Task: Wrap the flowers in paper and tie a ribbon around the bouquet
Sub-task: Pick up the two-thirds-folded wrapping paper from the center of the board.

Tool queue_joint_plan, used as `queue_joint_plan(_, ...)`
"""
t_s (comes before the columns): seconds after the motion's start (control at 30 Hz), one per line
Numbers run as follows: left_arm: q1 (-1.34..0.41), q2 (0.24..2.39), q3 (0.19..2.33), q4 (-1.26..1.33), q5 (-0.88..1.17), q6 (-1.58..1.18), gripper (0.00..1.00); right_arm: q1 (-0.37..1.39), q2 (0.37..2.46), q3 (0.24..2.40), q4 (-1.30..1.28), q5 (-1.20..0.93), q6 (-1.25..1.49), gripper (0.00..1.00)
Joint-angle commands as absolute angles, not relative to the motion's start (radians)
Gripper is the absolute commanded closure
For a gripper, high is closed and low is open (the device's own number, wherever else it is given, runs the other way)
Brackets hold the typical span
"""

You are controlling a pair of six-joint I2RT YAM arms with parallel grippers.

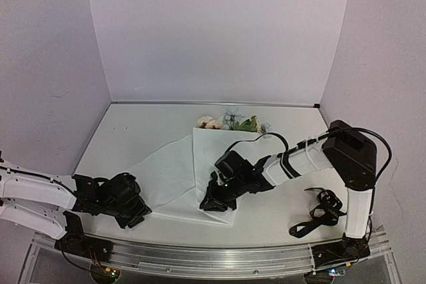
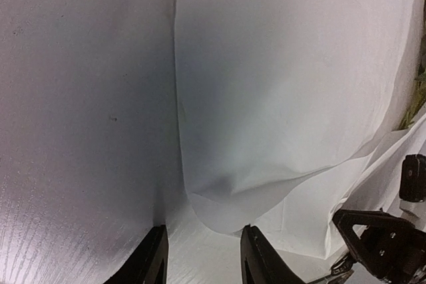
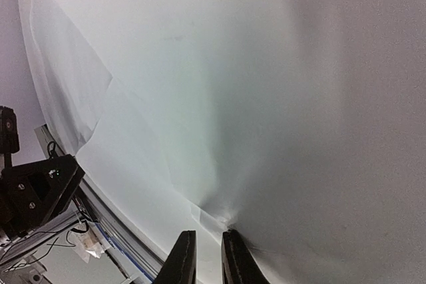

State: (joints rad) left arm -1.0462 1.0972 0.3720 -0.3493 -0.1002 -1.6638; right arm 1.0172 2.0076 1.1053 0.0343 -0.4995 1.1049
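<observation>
Pinching the limp, crease-prone paper (image 1: 210, 154) at its near edge, right fingers (image 3: 234, 261) hold; left fingers (image 2: 150, 261) gape empty.

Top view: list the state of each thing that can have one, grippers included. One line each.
the paper: spread on the table, its right part folded over, not yet a cone.
the flowers: lying at the paper's far edge, blooms uncovered.
the ribbon: loose heap on the table right of the paper, untied.
left gripper: open, holding nothing, at the paper's left corner.
right gripper: shut on the paper's near edge, which puckers.
</observation>
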Motion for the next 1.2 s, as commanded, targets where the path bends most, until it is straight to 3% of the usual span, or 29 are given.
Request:
queue_joint_plan(0.0,-1.043,1.079,0.350,-0.289,-0.131,-1.795,0.61,1.022,2.039,1.103,0.044,-0.480,1.112,0.85)
queue_joint_plan(0.4,-1.043,1.172,0.332,-0.206,-0.173,-1.813,0.71,1.022,2.057,1.108,0.063,-0.476,1.124,0.85)
queue_joint_plan(0.7,-1.046,1.152,0.402,-0.269,-0.236,-1.683,1.00,1.022,2.066,1.107,0.062,-0.477,1.122,0.85)
queue_joint_plan(0.97,-1.100,1.176,0.605,-0.371,-0.356,-1.450,1.00,1.022,2.079,1.108,0.038,-0.462,1.099,0.85)
queue_joint_plan(1.17,-1.103,1.172,0.641,-0.390,-0.362,-1.401,1.00,1.030,2.093,1.119,0.014,-0.450,1.065,0.85)
